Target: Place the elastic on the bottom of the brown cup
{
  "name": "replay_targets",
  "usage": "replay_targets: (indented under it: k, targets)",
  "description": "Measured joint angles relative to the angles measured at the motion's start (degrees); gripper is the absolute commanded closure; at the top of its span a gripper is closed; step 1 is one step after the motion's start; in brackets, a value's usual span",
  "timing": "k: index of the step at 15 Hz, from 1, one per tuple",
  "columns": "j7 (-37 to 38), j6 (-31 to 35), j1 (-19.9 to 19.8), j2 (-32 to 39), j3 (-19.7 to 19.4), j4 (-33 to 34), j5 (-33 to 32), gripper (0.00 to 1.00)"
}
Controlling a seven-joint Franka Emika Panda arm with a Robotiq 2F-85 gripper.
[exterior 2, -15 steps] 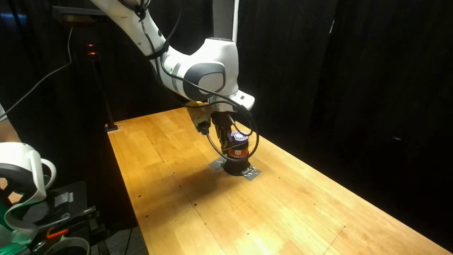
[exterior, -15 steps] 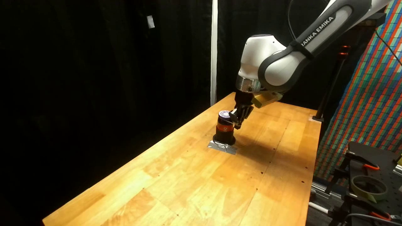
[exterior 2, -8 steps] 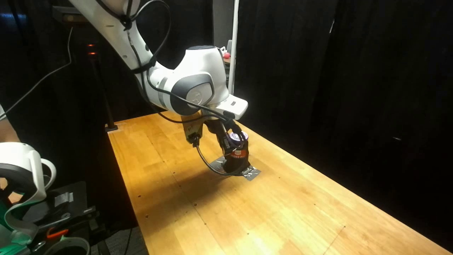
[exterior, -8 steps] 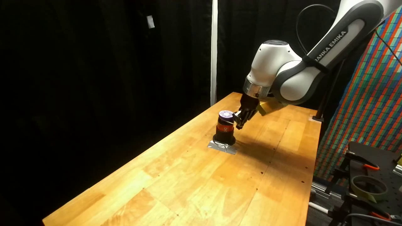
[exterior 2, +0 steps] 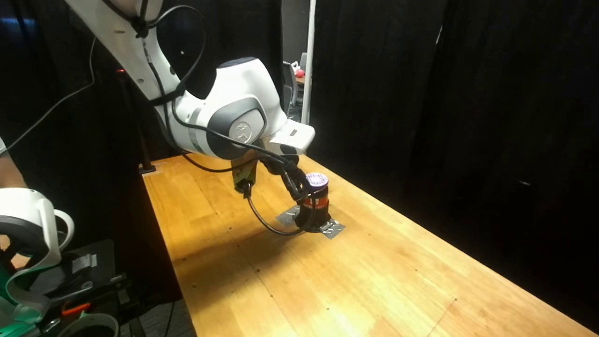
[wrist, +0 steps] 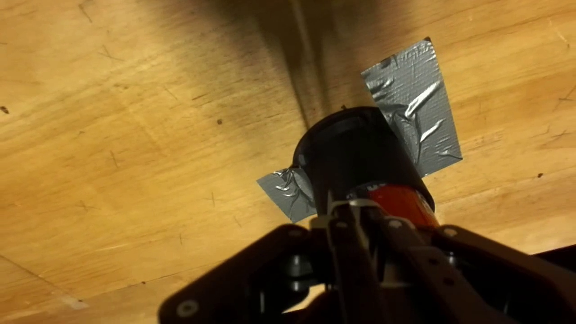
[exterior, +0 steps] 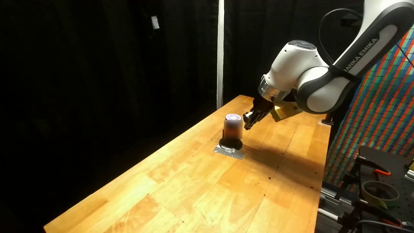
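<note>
Smooth wooden table (exterior: 207,187), creased shiny tape (wrist: 427,103), matt cloth curtain (exterior 2: 398,93), glossy metal wrist ring (exterior: 270,92).

The arm (exterior: 311,75) is white and rounded, trimmed in dark grey, with pale lettering (exterior: 360,55) — EMIKA is legible — along its upper length. A black strap (exterior: 345,73) wraps it, and black cables (exterior 2: 285,234) loop off the side. A dark disc (exterior: 302,44) caps the wrist (exterior: 289,63); below come a silver ring (exterior: 270,92) and a mustard box (exterior: 287,112). The gripper (wrist: 358,210) is black, its levers (wrist: 238,265) dotted with pale screws (wrist: 186,308).
</note>
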Motion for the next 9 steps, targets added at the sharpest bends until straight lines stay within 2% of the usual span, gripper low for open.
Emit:
replay_targets:
  k: [4, 9]
  targets:
    - [4.4, 6.5, 7.5, -0.5, -7.9, -3.0, -2.7, 0.89]
    - [7.2, 14.6, 19.6, 0.6, -20.3, -6.2, -2.3, 0.88]
